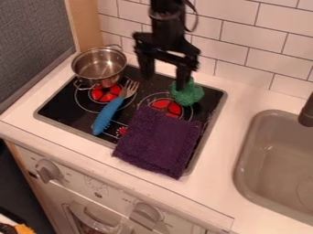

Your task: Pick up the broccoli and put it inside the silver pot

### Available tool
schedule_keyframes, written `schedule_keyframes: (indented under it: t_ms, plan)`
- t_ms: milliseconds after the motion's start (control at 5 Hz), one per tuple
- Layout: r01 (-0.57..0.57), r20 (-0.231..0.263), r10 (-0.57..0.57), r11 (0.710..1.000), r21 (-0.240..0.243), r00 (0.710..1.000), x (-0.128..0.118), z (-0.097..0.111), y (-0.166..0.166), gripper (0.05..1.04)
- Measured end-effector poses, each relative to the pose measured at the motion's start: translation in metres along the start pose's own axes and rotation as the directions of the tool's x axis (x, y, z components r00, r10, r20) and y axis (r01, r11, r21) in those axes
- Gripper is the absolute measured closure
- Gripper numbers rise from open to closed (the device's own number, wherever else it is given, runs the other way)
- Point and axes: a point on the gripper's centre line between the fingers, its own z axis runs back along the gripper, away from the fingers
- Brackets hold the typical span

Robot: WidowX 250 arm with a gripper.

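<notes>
My black gripper [165, 77] hangs over the back of the stove with its two fingers spread wide, so it is open. The green broccoli [187, 93] rests on the cooktop at the back right, just below the right finger, which overlaps its top; whether they touch I cannot tell. Nothing is held between the fingers. The silver pot [99, 67] stands upright at the stove's back left corner, left of the gripper, and I see no object inside it.
A fork with a blue handle [107, 116] lies on the stove, in front of the pot. A folded purple cloth [159, 141] covers the stove's front right part. The sink [275, 160] is at the right, and a tiled wall [247, 34] stands behind.
</notes>
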Motion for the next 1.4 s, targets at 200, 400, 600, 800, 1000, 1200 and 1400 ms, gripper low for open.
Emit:
schedule_keyframes:
  t_ms: [200, 400, 600, 800, 1000, 1200, 1400]
  plan:
    - [-0.007, -0.034, 0.008, 1.0, 0.012, 0.999, 0.005, -0.017, 0.0, 0.084]
    - [-0.015, -0.036, 0.017, 0.999, 0.034, 0.999, 0.013, -0.022, 0.004, 0.084]
    - [-0.019, -0.043, 0.021, 0.999, 0.043, 0.999, 0.022, -0.025, 0.001, 0.084]
    - [0.0, -0.021, 0.001, 0.999, 0.048, 1.0, 0.033, -0.023, -0.009, 0.084]
    - [0.011, -0.009, -0.01, 0.999, 0.042, 1.0, 0.038, -0.02, -0.016, 0.084]
    - [0.012, -0.024, -0.011, 0.999, 0.041, 1.0, 0.041, -0.027, -0.017, 0.145]
    - [0.011, -0.036, -0.009, 0.999, 0.043, 0.999, 0.041, -0.031, -0.016, 0.423]
